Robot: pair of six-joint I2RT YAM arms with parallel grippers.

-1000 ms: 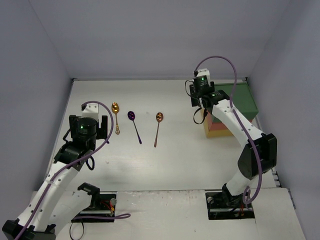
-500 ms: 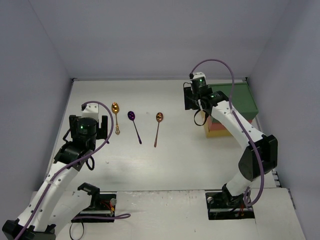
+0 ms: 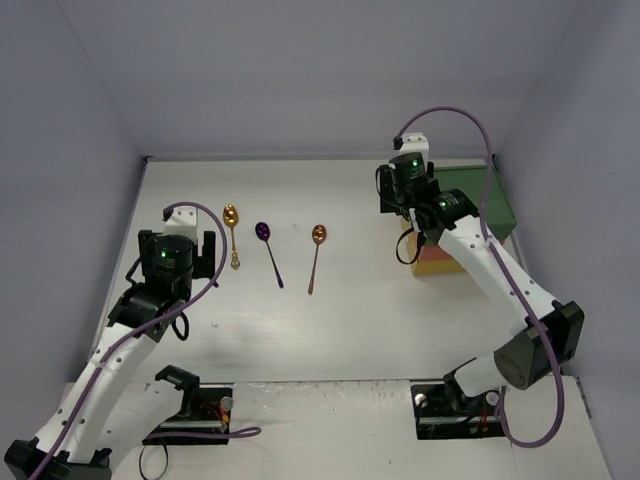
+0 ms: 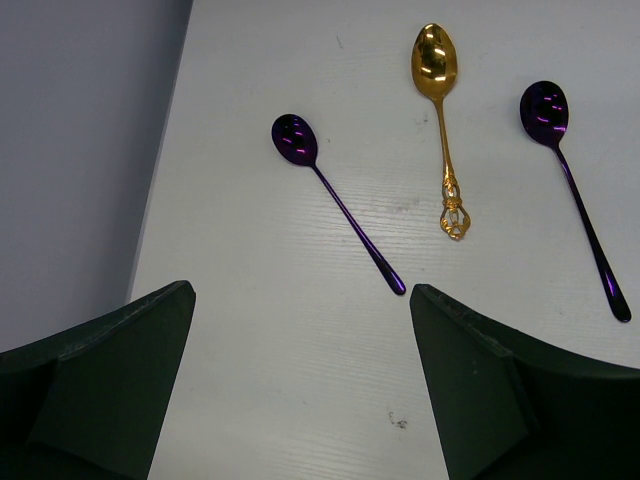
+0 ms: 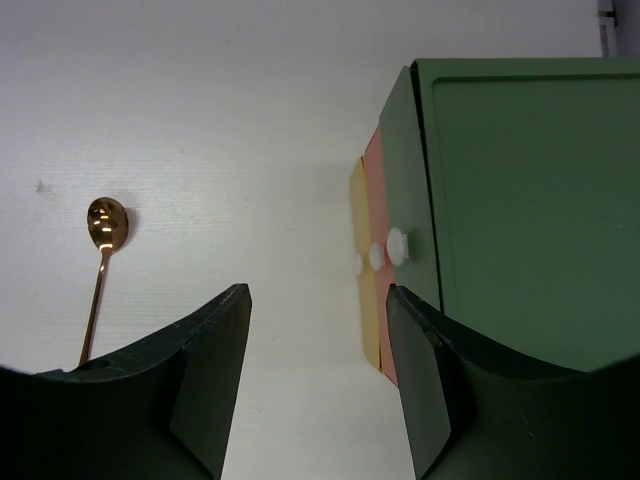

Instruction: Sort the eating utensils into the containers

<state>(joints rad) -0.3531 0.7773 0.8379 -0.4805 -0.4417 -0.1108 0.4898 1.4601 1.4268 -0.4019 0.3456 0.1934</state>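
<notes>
Several spoons lie on the white table. A gold spoon (image 3: 232,232), a purple spoon (image 3: 268,250) and a copper spoon (image 3: 316,255) show from above. The left wrist view shows another purple spoon (image 4: 335,200) left of the gold spoon (image 4: 440,120) and the purple spoon (image 4: 575,190). My left gripper (image 4: 300,300) is open and empty, just short of that spoon's handle tip. The containers (image 3: 472,212) stand at the far right: green top (image 5: 500,200), red-orange middle (image 5: 378,230), yellow bottom (image 5: 357,250). My right gripper (image 5: 316,295) is open and empty, hovering beside their knob side.
Three white knobs (image 5: 397,245) mark the drawer fronts, all shut. Grey walls close the table at left, back and right. The copper spoon (image 5: 100,260) lies left of my right gripper (image 3: 403,203). My left gripper (image 3: 180,247) hangs near the left wall.
My right arm has swung its elbow out to the right, and its gripper shifted slightly beside the containers. The left arm and the spoons have not moved.
</notes>
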